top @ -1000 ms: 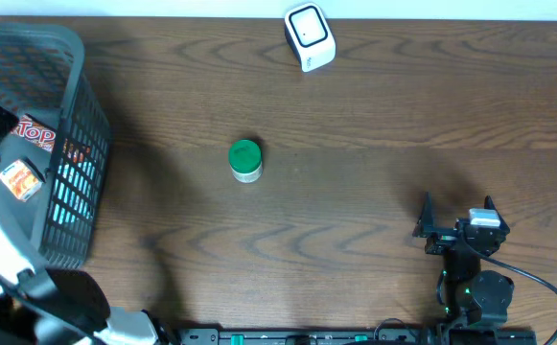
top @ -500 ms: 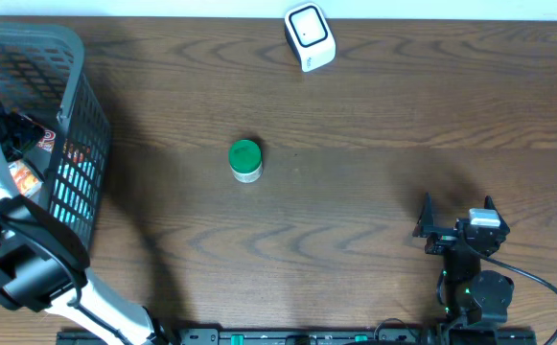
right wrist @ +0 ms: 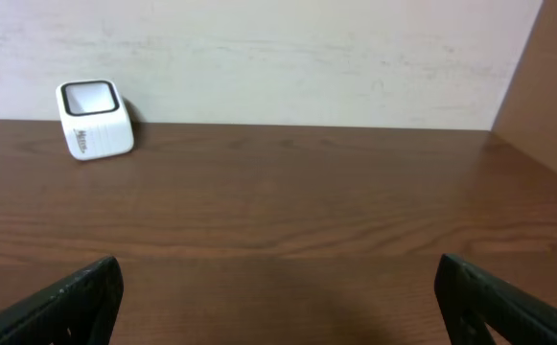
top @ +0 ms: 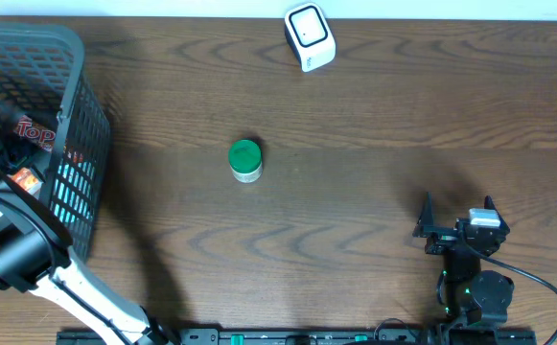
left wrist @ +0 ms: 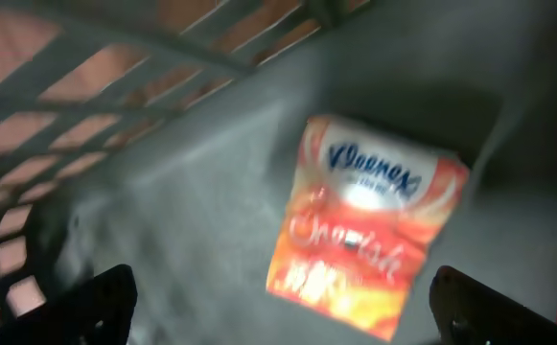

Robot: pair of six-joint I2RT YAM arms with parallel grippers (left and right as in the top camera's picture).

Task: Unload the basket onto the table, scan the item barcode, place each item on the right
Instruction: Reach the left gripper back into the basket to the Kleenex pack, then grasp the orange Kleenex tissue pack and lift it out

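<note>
The left arm (top: 17, 251) reaches into the grey basket (top: 75, 144) at the table's (top: 374, 144) 9 o'clock edge. Its wrist camera shows the left gripper (left wrist: 292, 307) with fingers spread wide above an orange Kleenex tissue pack (left wrist: 369, 225), which lies flat on the basket floor and is touched by neither finger. A red packet (top: 36, 131) lies in there too. The white scanner (top: 310, 36) sits at 12 o'clock, and a green-lidded jar (top: 245, 159) stands near the centre. The right gripper (top: 458, 207) rests at about 4 o'clock, its jaws apart and empty.
</note>
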